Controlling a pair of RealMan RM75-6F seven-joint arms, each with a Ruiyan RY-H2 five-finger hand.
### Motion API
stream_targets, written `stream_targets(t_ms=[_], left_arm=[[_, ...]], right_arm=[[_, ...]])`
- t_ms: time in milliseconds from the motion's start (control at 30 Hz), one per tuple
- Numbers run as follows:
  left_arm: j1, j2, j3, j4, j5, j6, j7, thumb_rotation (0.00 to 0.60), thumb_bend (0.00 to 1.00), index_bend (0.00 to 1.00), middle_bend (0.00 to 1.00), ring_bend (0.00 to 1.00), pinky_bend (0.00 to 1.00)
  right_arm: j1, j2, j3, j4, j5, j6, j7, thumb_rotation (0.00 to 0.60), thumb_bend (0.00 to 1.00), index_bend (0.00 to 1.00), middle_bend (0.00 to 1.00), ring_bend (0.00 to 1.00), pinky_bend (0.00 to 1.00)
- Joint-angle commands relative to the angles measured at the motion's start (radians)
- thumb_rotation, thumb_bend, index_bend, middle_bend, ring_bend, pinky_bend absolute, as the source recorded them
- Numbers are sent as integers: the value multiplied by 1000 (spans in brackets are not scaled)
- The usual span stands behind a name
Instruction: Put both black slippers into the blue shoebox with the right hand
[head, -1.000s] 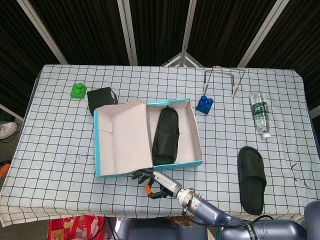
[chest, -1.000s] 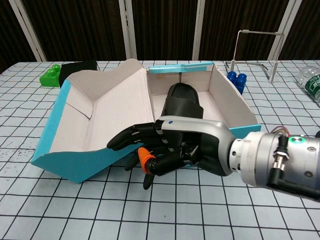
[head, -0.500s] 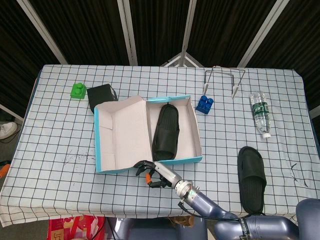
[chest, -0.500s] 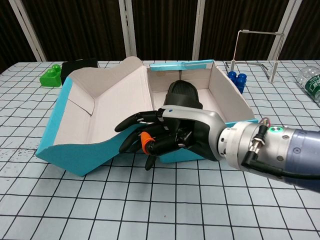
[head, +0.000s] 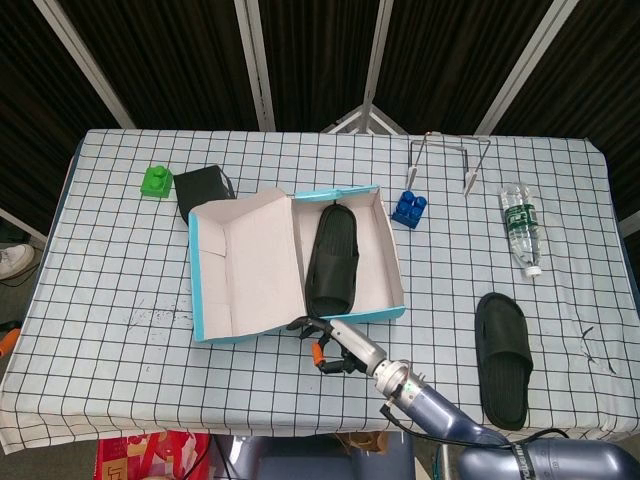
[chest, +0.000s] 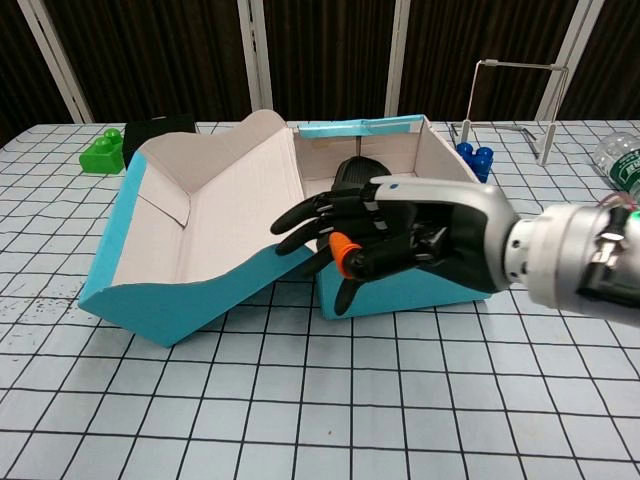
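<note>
The blue shoebox (head: 345, 316) is sitting mid-table with one black slipper (head: 333, 256) already lying inside; the second slipper (head: 503, 356) is waiting well to the right, near the front edge. Next, I judge, comes reaching right for it. The right hand (chest: 400, 240) is hovering at the box's near wall, fingers loosely spread, holding nothing.

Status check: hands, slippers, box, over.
Right hand empty, fingers apart, at the shoebox front wall. Left hand not in view. One slipper in the box, second slipper on the table to the right. Nothing lies between them.
</note>
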Motion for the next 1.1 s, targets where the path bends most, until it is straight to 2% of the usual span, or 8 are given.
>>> stream_targets(t_ms=[33, 267, 367, 500, 633, 733, 767, 1100], left_arm=[[0, 1, -1, 1, -2, -1, -2, 600, 37, 238, 46, 0, 44], [2, 2, -1, 0, 0, 3, -3, 600, 37, 238, 46, 0, 44], [3, 1, -2, 0, -2, 4, 1, 600, 37, 238, 46, 0, 44], [2, -1, -4, 0, -5, 4, 6, 600, 37, 239, 46, 0, 44], [1, -3, -4, 0, -7, 4, 12, 600, 37, 241, 46, 0, 44], [0, -4, -5, 0, -8, 3, 18, 600, 37, 243, 46, 0, 44], [0, -5, -5, -1, -9, 3, 24, 600, 37, 244, 46, 0, 44], [-1, -10, -3, -7, -10, 3, 48, 600, 37, 247, 46, 0, 44]], right_arm=[[-46, 98, -23, -78, -58, 10, 33, 600, 769, 255, 62, 273, 427], [-96, 263, -57, -97, -123, 51, 1, 600, 765, 254, 79, 275, 425], [-102, 321, -79, -61, -119, 61, -80, 600, 661, 252, 78, 240, 381], [-98, 354, -101, -26, -97, 56, -166, 600, 492, 204, 70, 168, 266], [-95, 379, -131, 14, -70, 56, -275, 600, 411, 152, 33, 108, 173], [-96, 391, -154, 42, -53, 66, -363, 600, 394, 139, 19, 81, 148], [-94, 410, -178, 79, -50, 64, -440, 600, 385, 133, 16, 73, 141], [-74, 440, -209, 139, 9, 58, -616, 600, 370, 124, 9, 57, 127]])
